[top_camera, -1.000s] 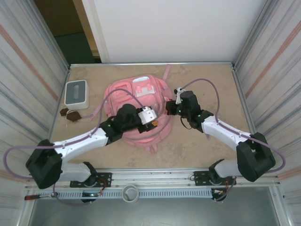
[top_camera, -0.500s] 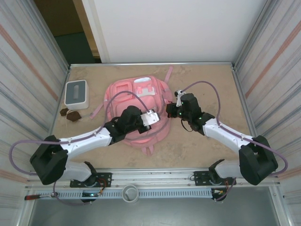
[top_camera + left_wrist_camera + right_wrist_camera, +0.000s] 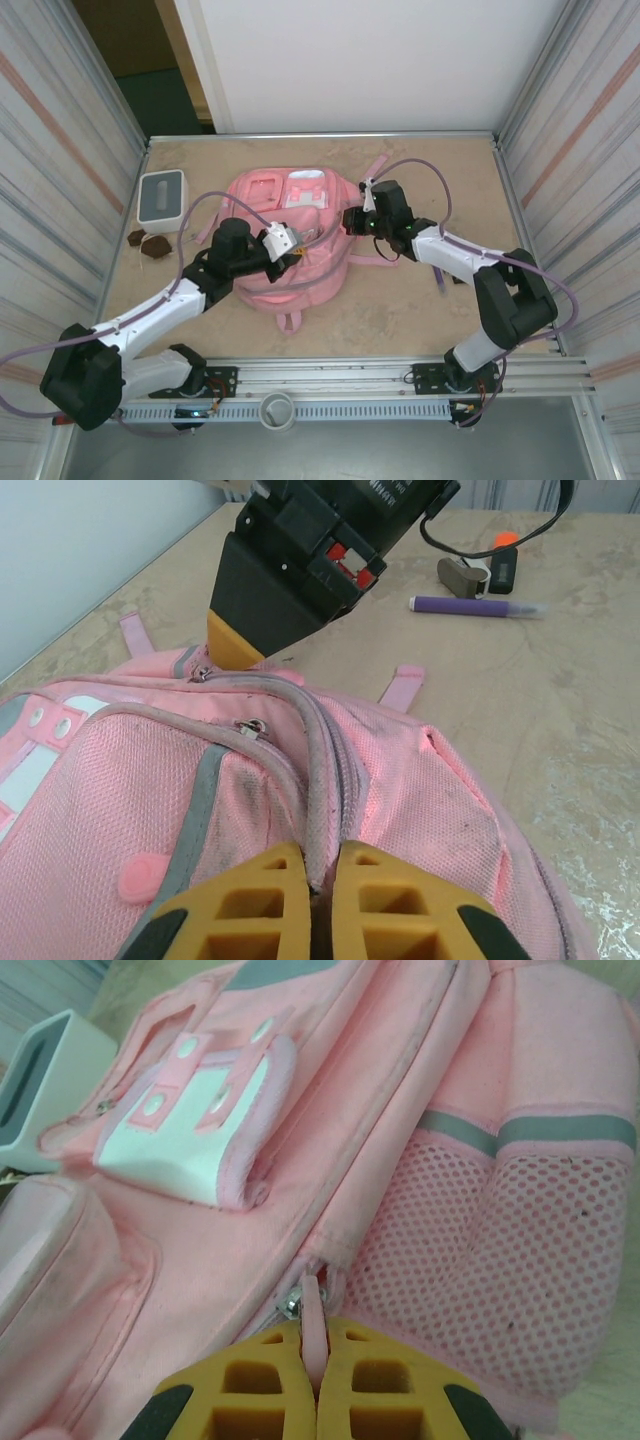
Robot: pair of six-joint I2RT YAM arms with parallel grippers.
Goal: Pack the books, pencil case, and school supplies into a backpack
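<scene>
two sets of jaws now hold the backpack (image 3: 290, 235), which lies flat in the middle of the surface (image 3: 400, 320). my left jaws were wide apart a moment ago and have snapped together on the grey zip edge (image 3: 318, 810). my right jaws stay clamped on the pink zip pull (image 3: 315, 1305). i think i can open the bag now. the pen (image 3: 470, 607) waits outside.

Backpack (image 3: 320, 270) between box (image 3: 162, 198), left, and pen (image 3: 441, 279), right

No writing can be read. A strip of small white print (image 3: 388, 488) sits on the black body of the right gripper (image 3: 238, 645), too blurred and cropped to make out.
</scene>
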